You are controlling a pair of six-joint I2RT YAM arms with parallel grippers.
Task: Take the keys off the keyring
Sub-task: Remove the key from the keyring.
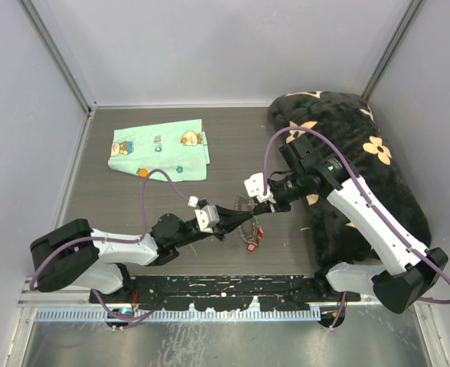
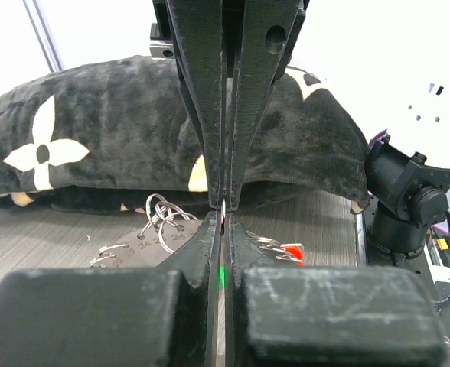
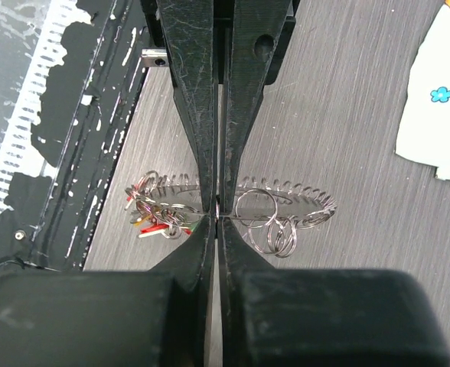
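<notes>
Left pincer (image 2: 223, 208), right pincer (image 3: 219, 215) on keyring (image 3: 301, 195) rim

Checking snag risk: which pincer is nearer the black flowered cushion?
Right. The right pincer grips the keyring just left of the cushion; the left pincer clamps it from farther left.

Overhead view: even, diffuse light, with faint soft shadows under the arms on the table (image 1: 110, 202). Left wrist view: white wall (image 2: 393, 69) at upper right is overexposed, the near foreground is blurred, and the black cushion (image 2: 110, 145) keeps its texture. Right wrist view: keyring (image 3: 305, 200) is sharp with small glints on the wire. Near foreground soft.
</notes>
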